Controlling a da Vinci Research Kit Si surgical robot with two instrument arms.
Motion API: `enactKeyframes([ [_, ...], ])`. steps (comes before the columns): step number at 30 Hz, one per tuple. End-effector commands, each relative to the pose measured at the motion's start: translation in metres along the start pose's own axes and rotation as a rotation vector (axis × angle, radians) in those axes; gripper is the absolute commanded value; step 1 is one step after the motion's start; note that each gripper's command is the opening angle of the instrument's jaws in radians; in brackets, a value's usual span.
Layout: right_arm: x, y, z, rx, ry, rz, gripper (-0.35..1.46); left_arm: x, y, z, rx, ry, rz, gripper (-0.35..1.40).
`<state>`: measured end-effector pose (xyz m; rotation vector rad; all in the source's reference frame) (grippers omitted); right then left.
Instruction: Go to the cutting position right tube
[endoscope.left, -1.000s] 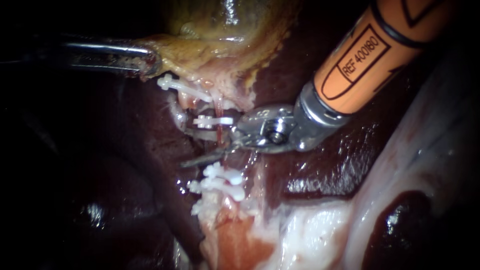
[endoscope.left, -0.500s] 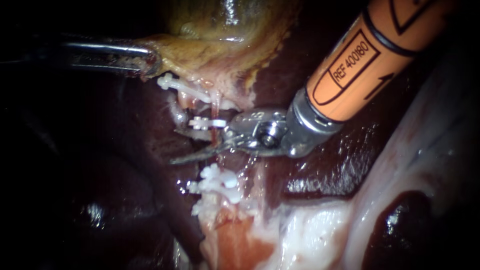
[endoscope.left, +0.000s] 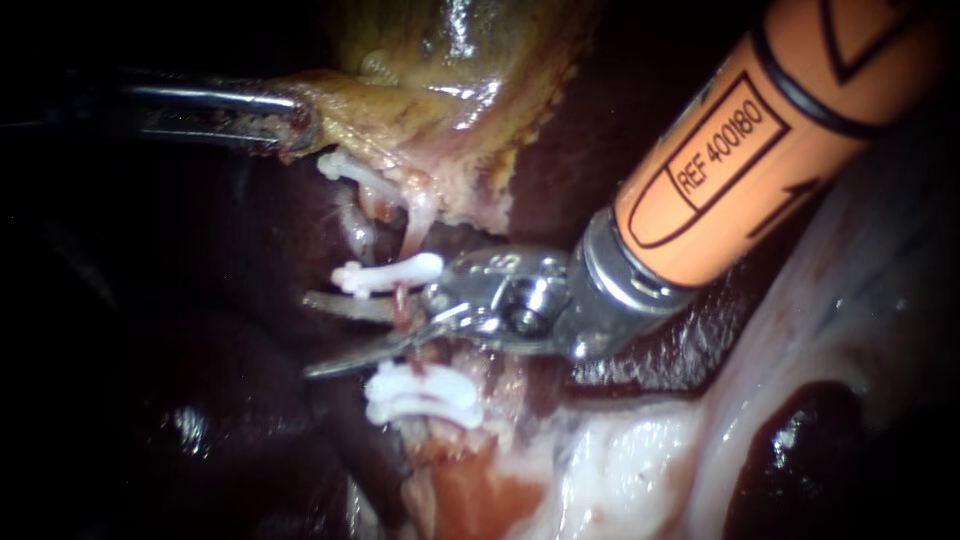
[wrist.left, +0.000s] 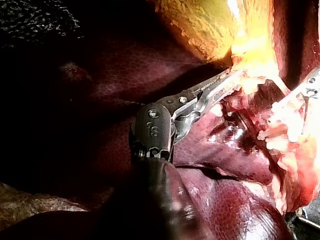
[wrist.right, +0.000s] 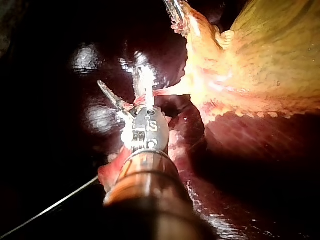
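Observation:
My right instrument (endoscope.left: 330, 335) comes in on an orange shaft from the upper right. Its two blades stand open around the thin reddish right tube (endoscope.left: 402, 308). The blades sit between an upper white clip (endoscope.left: 390, 272) and two lower white clips (endoscope.left: 420, 395). A second tube (endoscope.left: 358, 232) lies just left of it, with another clip (endoscope.left: 345, 166) higher up. My left instrument (endoscope.left: 290, 125) is shut on the yellow gallbladder's (endoscope.left: 430, 60) edge, holding it up and left. The left wrist view shows these jaws (wrist.left: 220, 86) clamped on that tissue. In the right wrist view the open blades (wrist.right: 125, 90) straddle the pale tube.
Dark red liver (endoscope.left: 230, 260) lies all around the tubes. Pale white tissue (endoscope.left: 620, 460) spreads below and to the right of the lower clips. The orange shaft (endoscope.left: 740, 150) fills the upper right of the endoscope view.
My right instrument has moved left and slightly down. Both blades now show, spread on either side of the right tube. The upper clip and tube have shifted down and left.

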<state>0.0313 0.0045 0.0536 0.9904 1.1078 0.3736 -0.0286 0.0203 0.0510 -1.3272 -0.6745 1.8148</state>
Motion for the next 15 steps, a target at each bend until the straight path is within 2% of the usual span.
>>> enactKeyframes([
  [1, 0.0001, -0.0001, 0.0000, 0.001, 0.002, 0.001, 1.41, 0.0000, 0.0000, 0.0000, -0.001, 0.000, 0.000, -0.35],
  [15, 0.0002, -0.0001, -0.0001, 0.004, 0.005, 0.001, 1.41, 0.0001, 0.0000, 0.0000, 0.002, 0.001, 0.000, -0.35],
])
